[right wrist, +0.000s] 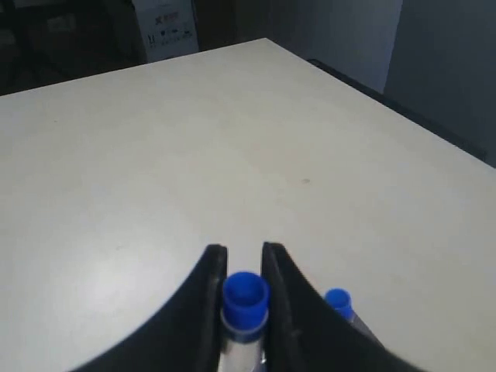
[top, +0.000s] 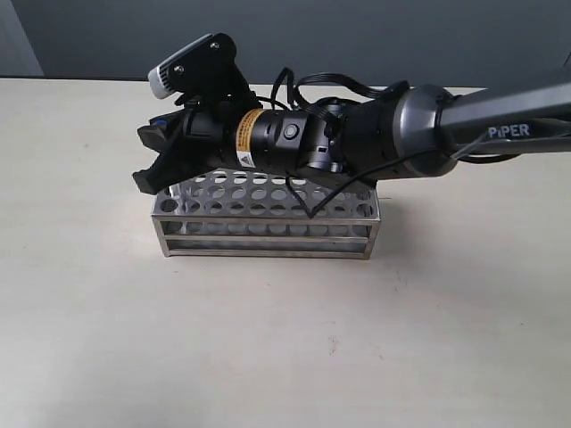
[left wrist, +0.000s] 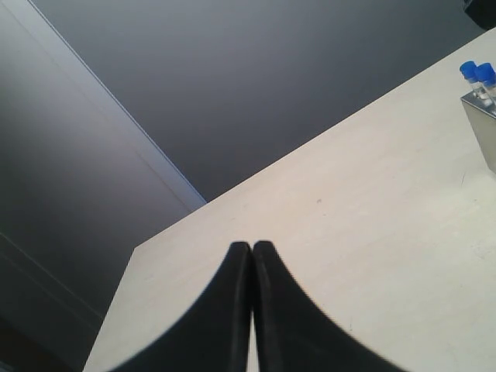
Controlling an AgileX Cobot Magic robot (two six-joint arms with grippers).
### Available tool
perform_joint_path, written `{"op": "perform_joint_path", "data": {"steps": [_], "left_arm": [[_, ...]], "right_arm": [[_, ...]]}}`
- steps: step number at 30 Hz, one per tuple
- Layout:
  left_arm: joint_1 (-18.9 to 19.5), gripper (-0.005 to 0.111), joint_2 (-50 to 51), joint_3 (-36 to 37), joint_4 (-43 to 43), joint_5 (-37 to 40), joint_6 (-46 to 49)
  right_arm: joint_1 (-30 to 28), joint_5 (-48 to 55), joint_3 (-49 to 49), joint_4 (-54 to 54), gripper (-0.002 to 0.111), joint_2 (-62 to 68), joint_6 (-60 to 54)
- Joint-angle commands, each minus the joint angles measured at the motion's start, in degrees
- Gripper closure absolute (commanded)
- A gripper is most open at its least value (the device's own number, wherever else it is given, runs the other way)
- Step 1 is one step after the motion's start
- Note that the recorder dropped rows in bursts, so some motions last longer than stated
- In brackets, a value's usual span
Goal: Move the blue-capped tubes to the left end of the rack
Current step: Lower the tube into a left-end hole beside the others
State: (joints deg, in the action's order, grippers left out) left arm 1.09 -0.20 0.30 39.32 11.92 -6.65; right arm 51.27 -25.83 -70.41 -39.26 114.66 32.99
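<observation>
The steel rack (top: pixel 268 241) stands mid-table. My right gripper (top: pixel 147 160) reaches across from the right and hovers over the rack's left end. In the right wrist view that gripper (right wrist: pixel 243 249) is shut on a blue-capped tube (right wrist: pixel 246 296), gripped just below its cap. A second blue-capped tube (right wrist: pixel 338 301) stands beside one finger. In the left wrist view my left gripper (left wrist: pixel 252 246) is shut on nothing above bare table, far from the rack's corner (left wrist: pixel 484 128), where two blue-capped tubes (left wrist: pixel 469 70) (left wrist: pixel 486 74) stand. The arm hides the tubes in the exterior view.
The right arm (top: pixel 464 120) and its cables stretch over the rack's back rows. The pale table (top: pixel 285 348) ends at a far edge against a dark grey wall (top: pixel 357 36). A box (right wrist: pixel 163 27) stands beyond the table in the right wrist view.
</observation>
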Motion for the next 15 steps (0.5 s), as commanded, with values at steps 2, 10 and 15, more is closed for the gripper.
{"op": "perform_joint_path", "data": {"steps": [2, 10, 15], "left_arm": [[0.0, 0.106, 0.2, -0.3, 0.0, -0.3, -0.3], [0.0, 0.106, 0.2, -0.3, 0.0, -0.3, -0.3], [0.0, 0.106, 0.2, -0.3, 0.0, -0.3, -0.3]], "right_arm": [[0.8, 2.0, 0.4, -1.2, 0.108, 1.0, 0.2], [0.8, 3.0, 0.4, -1.3, 0.108, 3.0, 0.2], [0.8, 2.6, 0.4, -1.1, 0.108, 4.5, 1.5]]}}
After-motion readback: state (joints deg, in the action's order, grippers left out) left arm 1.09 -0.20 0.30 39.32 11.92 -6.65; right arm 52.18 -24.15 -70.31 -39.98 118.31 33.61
